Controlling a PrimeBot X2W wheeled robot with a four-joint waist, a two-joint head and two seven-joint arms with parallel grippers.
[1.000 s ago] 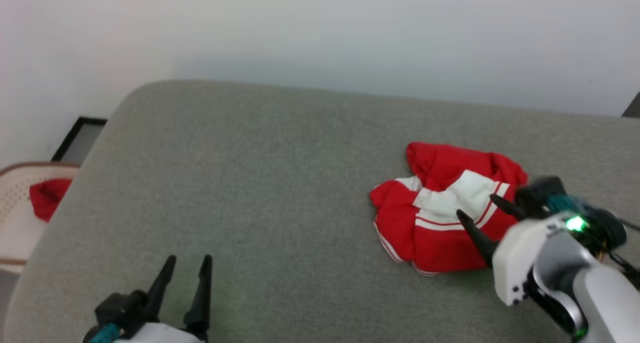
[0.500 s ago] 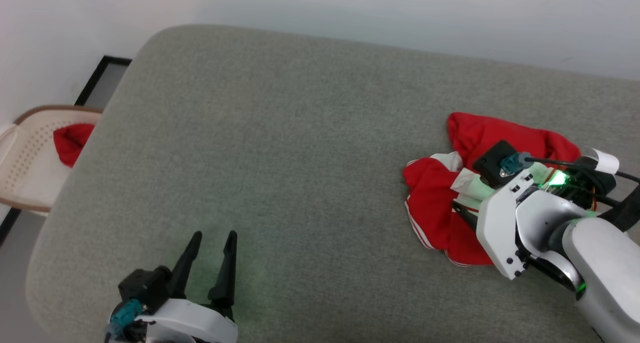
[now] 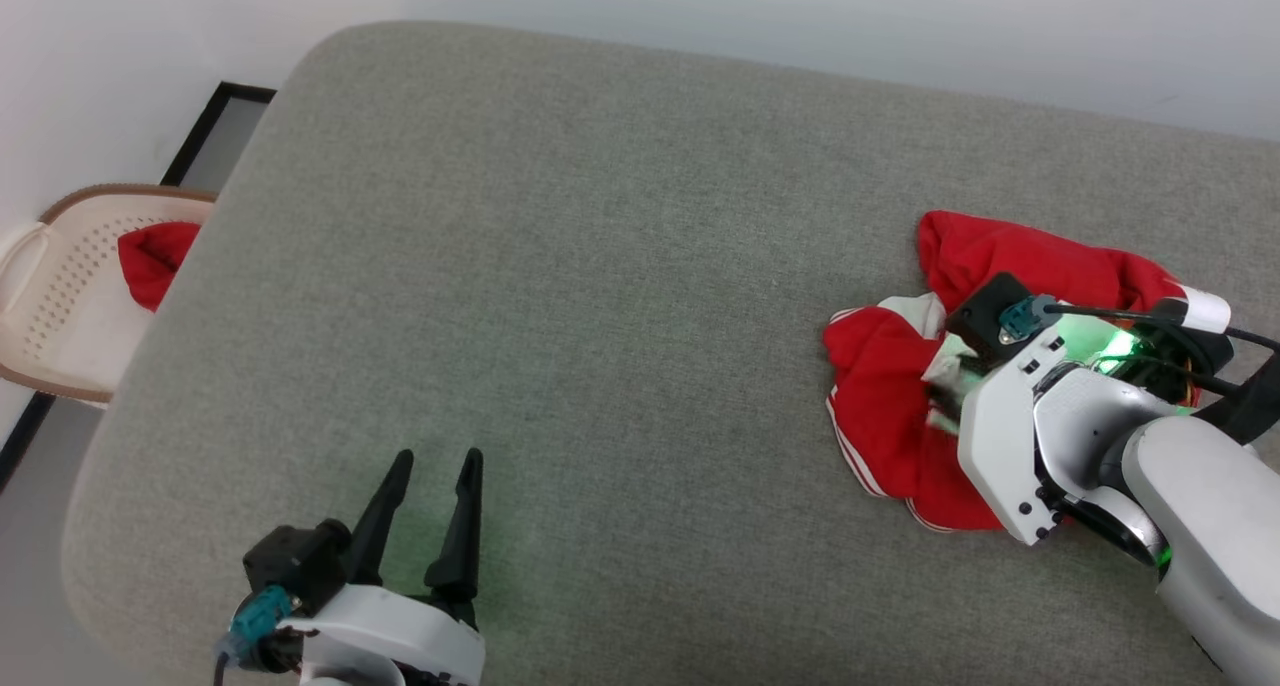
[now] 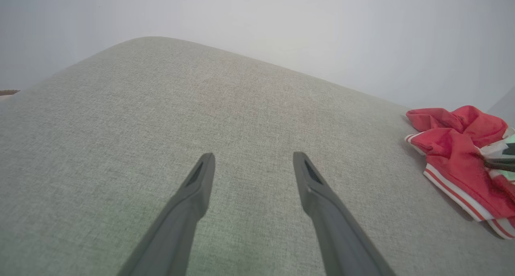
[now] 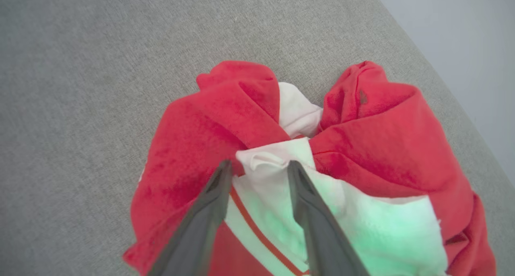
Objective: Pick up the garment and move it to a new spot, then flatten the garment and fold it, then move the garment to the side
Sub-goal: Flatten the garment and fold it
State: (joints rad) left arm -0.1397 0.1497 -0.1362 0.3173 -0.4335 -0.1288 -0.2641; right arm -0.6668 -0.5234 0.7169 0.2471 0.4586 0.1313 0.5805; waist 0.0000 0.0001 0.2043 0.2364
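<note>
Pick-up is in hand: the garment [image 3: 885, 386] lies bunched near the cushion's [image 3: 600, 266] right edge, the right gripper [image 5: 258, 164] straddling its white fold, grip unclear, the left gripper [image 3: 435, 458] splayed empty; next comes a firm pinch and lift.

Right gripper [image 3: 945, 406], jaws blurred and half hidden by its own body; garment [image 3: 880, 386] partly covered beneath it.

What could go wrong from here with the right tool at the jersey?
1. The right tool straddles only a thin white fold of the crumpled garment; closing there might pinch one layer, which could slip out on lifting.
2. The left tool hangs open over bare cushion, far from the garment, so the bundle may dangle unsupported and tangle further.
</note>
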